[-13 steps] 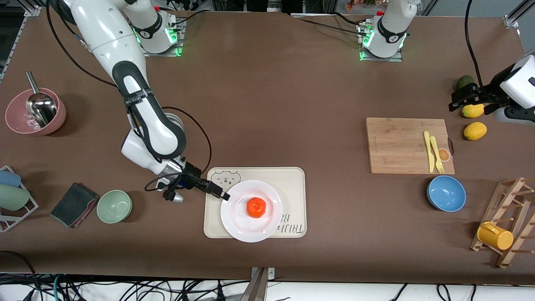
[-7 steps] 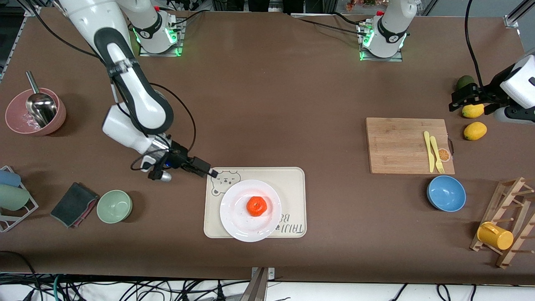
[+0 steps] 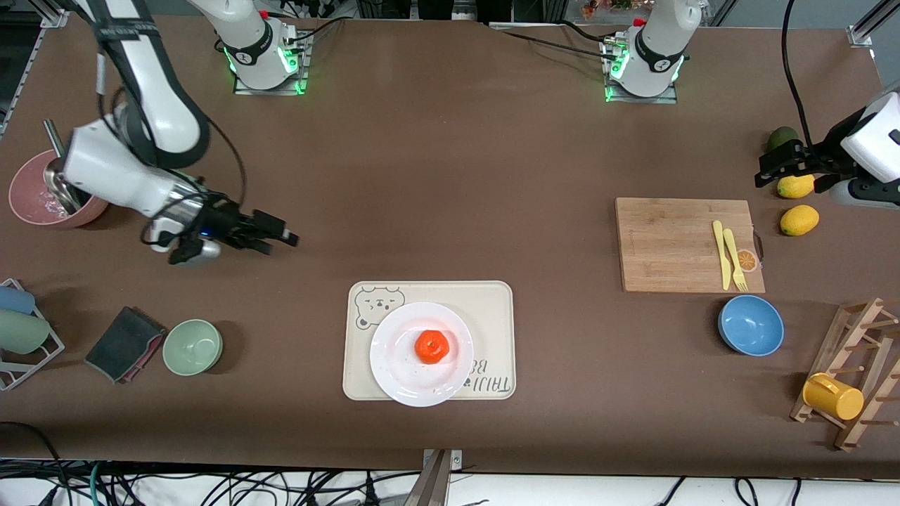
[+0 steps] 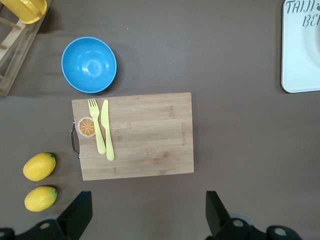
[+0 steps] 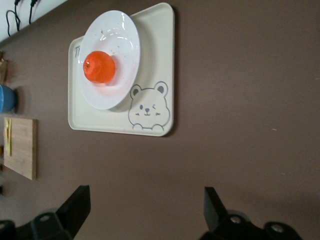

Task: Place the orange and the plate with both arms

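On the brown table point(image 3: 450, 176), the bamboo cutting board point(image 3: 678, 244) toward the left arm's end is a large item, carrying a yellow knife point(image 3: 718, 254) and fork point(image 3: 733, 259) side by side; larger still is the cream bear-print tray point(image 3: 492, 309) near the front edge. On that tray rests the white plate point(image 3: 397, 379), and the orange point(image 3: 431, 347) sits on the plate near its middle. A blue bowl point(image 3: 751, 325) lies nearer the camera than the board, and a pale green bowl point(image 3: 193, 346) lies toward the right arm's end. The right gripper point(image 3: 280, 238) hangs over bare table between the pink bowl point(image 3: 28, 200) and the tray, jaws spread and empty. The left gripper point(image 3: 766, 169) hovers by the two lemons point(image 3: 799, 220), its jaws likewise spread wide with nothing between them in the left wrist view
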